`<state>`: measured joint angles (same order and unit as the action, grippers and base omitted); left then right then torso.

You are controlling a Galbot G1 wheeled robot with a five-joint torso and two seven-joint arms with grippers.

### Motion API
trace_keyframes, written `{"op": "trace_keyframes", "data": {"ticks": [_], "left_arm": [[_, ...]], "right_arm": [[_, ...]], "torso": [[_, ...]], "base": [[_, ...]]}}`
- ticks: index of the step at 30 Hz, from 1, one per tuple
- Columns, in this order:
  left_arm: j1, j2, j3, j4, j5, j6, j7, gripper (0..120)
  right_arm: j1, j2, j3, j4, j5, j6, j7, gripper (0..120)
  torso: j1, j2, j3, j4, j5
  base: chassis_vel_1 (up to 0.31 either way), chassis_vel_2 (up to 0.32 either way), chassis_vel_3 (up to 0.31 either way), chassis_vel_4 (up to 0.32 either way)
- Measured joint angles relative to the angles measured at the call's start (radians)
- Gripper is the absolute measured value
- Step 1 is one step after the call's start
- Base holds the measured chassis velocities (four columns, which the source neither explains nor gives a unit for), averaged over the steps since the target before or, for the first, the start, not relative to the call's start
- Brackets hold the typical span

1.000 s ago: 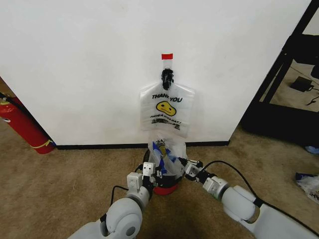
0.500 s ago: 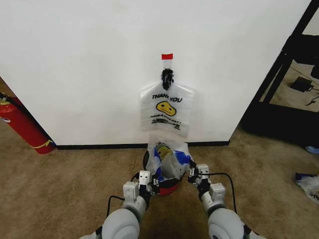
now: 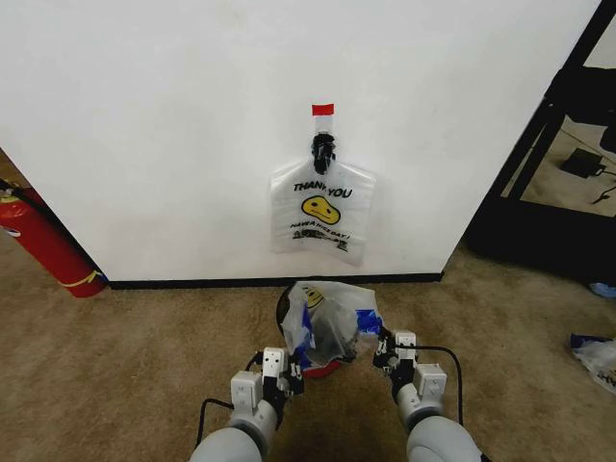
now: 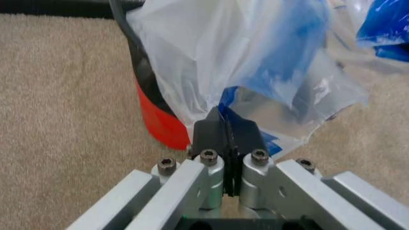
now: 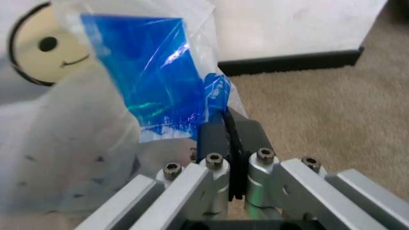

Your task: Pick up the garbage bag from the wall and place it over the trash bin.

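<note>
The garbage bag [image 3: 332, 316], translucent white with blue patches and a yellow smiley, is stretched open over the trash bin [image 3: 318, 367], whose red base peeks out underneath. My left gripper [image 3: 290, 369] is shut on the bag's left rim, and my right gripper [image 3: 384, 348] is shut on its right rim. The left wrist view has the shut left gripper [image 4: 225, 125] pinching plastic [image 4: 255, 62] beside the bin's black mesh and red base [image 4: 158, 120]. In the right wrist view, the right gripper [image 5: 227, 125] pinches the bag [image 5: 150, 76] at a blue patch.
A second, flat bag [image 3: 320, 212] of the same print hangs from the black hook [image 3: 322, 150] on the wall [image 3: 173, 115], under a red tape strip [image 3: 322, 109]. A red fire extinguisher [image 3: 43, 243] leans at the left. A black frame [image 3: 539, 144] stands at the right on the brown carpet.
Both grippers have drawn back toward me and apart, the right arm swinging in from the right. The bag has spread wider and lower over the bin.
</note>
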<state>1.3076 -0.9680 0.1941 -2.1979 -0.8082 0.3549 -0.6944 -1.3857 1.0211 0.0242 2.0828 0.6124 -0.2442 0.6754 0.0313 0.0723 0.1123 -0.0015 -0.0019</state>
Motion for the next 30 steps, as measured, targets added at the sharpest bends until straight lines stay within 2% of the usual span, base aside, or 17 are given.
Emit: {"op": "trace_keyframes", "data": {"ticks": [5, 30], "left_arm": [[-0.02, -0.011, 0.002, 0.04, -0.001, -0.002, 0.002, 0], [-0.053, -0.026, 0.006, 0.128, -0.008, -0.004, 0.012, 0]], "right_arm": [[0.019, 0.025, -0.003, -0.04, 0.014, -0.011, 0.012, 0], [0.098, 0.089, -0.005, -0.197, 0.006, 0.003, -0.031, 0]], "torso": [[0.0, 0.0, 0.0, -0.0001, -0.0001], [0.0, 0.0, 0.0, 0.0, 0.0]], "base": [[0.0, 0.0, 0.0, 0.0], [0.0, 0.0, 0.0, 0.0]]}}
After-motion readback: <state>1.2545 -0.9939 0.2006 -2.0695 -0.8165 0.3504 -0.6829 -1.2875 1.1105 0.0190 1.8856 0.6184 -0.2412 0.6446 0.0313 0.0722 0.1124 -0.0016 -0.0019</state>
